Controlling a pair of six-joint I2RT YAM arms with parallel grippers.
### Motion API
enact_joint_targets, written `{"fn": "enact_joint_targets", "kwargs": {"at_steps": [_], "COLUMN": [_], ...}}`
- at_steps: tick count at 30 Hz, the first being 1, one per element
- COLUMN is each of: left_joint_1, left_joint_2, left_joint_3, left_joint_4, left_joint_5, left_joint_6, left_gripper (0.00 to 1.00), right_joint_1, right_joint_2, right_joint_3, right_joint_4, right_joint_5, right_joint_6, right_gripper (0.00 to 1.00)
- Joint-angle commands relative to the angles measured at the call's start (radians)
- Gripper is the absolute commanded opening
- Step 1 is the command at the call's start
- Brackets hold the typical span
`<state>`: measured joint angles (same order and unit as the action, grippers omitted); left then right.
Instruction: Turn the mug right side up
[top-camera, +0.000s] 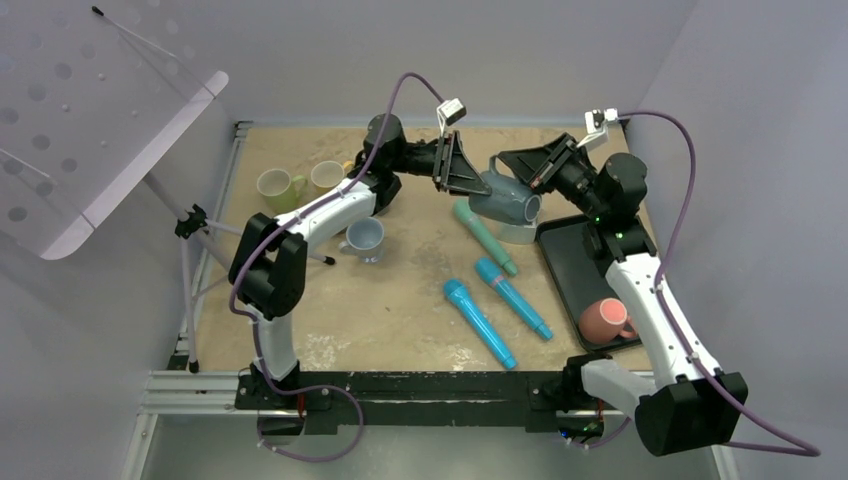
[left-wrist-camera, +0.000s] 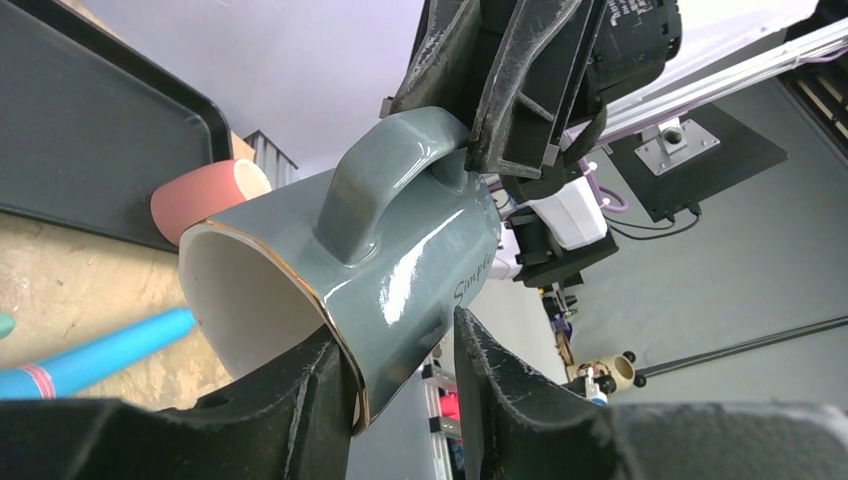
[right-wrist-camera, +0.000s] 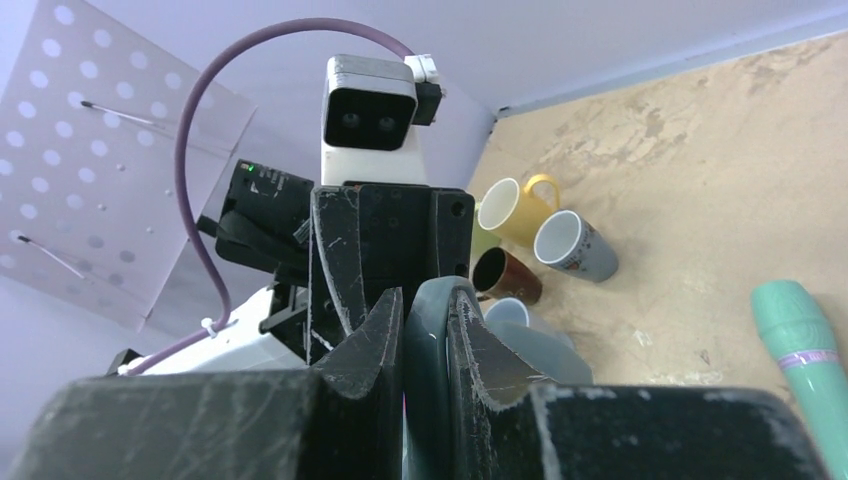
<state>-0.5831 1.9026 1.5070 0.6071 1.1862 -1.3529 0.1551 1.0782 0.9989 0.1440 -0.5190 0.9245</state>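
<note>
The left pincer (top-camera: 472, 178) is closing on the rim of the grey mug (top-camera: 500, 197), which is held tipped sideways just left of the black tray (top-camera: 565, 272). The right pincer (top-camera: 533, 177) is clamping the mug's handle (left-wrist-camera: 355, 205) near the tray's far-left corner.

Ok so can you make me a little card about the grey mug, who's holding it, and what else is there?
mug: grey mug, up in the air, tipped sideways, not yet right side up
left gripper: closing on the mug's rim, one finger inside
right gripper: shut on the mug's handle
tray: black tray with a pink mug on it
on the table: two blue markers, one green marker
other mugs: a few at the back left
</note>
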Motion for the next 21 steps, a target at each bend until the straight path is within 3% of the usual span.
{"fn": "enact_joint_targets", "kwargs": {"at_steps": [1, 3, 6, 12, 15, 19, 21], "left_joint_1": [-0.024, -0.026, -0.026, -0.021, -0.008, -0.003, -0.01], "left_joint_2": [-0.026, -0.028, -0.032, -0.067, -0.088, -0.149, -0.187], "left_joint_3": [0.013, 0.015, 0.014, -0.002, 0.024, 0.122, 0.143], "left_joint_4": [0.206, 0.217, 0.188, 0.141, -0.171, -0.813, -0.978], "left_joint_5": [0.042, 0.04, 0.05, 0.031, 0.031, -0.091, -0.162], "left_joint_6": [-0.114, -0.124, -0.096, -0.034, 0.162, 0.686, 0.868], "left_gripper": [0.41, 0.28, 0.0, 0.0, 0.0, 0.0, 0.0], "right_joint_1": [0.002, 0.002, 0.002, 0.002, 0.002, 0.002, 0.003], "right_joint_2": [0.009, 0.021, 0.033, 0.034, 0.022, 0.019, 0.02], "right_joint_3": [0.054, 0.048, 0.034, -0.008, -0.001, 0.008, 0.024], "right_joint_4": [0.147, 0.154, 0.166, 0.144, 0.043, -0.041, -0.088], "right_joint_5": [0.015, 0.014, 0.007, -0.026, 0.002, 0.006, 0.018], "right_joint_6": [0.032, 0.032, 0.029, -0.032, -0.118, -0.185, -0.214], "right_gripper": [0.0, 0.0, 0.0, 0.0, 0.07, 0.42, 0.57]}}
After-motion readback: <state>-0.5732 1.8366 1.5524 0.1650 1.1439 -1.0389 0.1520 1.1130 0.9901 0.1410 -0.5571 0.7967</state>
